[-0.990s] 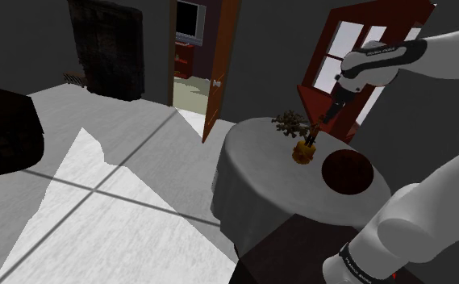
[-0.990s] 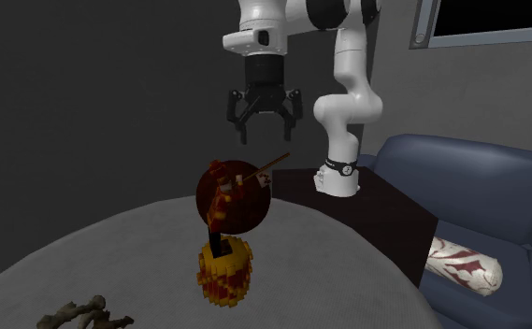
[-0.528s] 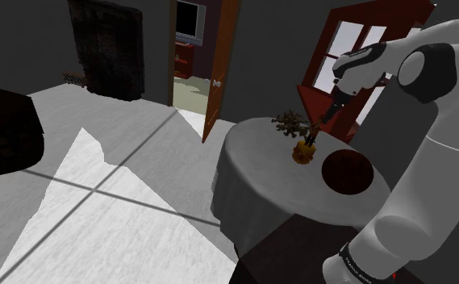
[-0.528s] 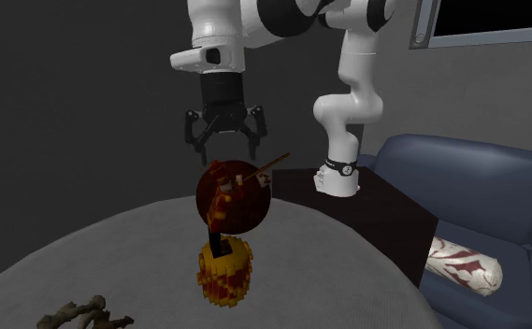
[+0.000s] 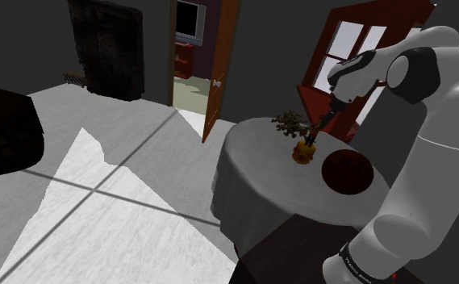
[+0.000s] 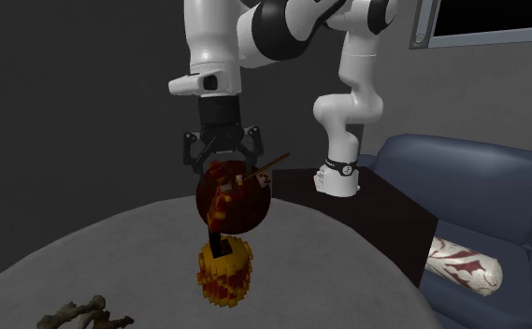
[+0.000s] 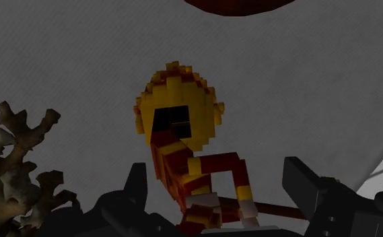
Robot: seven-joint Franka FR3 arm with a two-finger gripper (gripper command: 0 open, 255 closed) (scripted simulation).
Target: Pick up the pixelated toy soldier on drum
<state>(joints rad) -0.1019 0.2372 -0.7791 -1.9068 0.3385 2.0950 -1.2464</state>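
The pixelated toy soldier (image 6: 223, 203), red and yellow with a thin stick held out sideways, stands upright on a yellow blocky drum (image 6: 224, 272) on the round grey table (image 6: 114, 252). My gripper (image 6: 219, 159) hangs directly above the soldier's head, open, its fingers (image 6: 191, 152) spread at either side of the head without touching it. In the wrist view the soldier (image 7: 200, 178) and drum (image 7: 178, 108) lie between the two fingertips of the gripper (image 7: 217, 185). In the shoulder view the gripper (image 5: 329, 113) is just above the soldier (image 5: 310, 135) and drum (image 5: 303, 151).
A dark red round dish (image 5: 346, 171) lies on the table between the toy and the stand. A brown branch-like piece (image 5: 290, 123) sits beyond the drum, close beside it in the wrist view (image 7: 15, 168). A blue sofa (image 6: 479, 187) with a patterned cushion (image 6: 465, 266) flanks the stand.
The gripper has swung toward the second exterior view's left and dropped, from high over the dish to just above the soldier's head. It stayed open; the toy has not moved.
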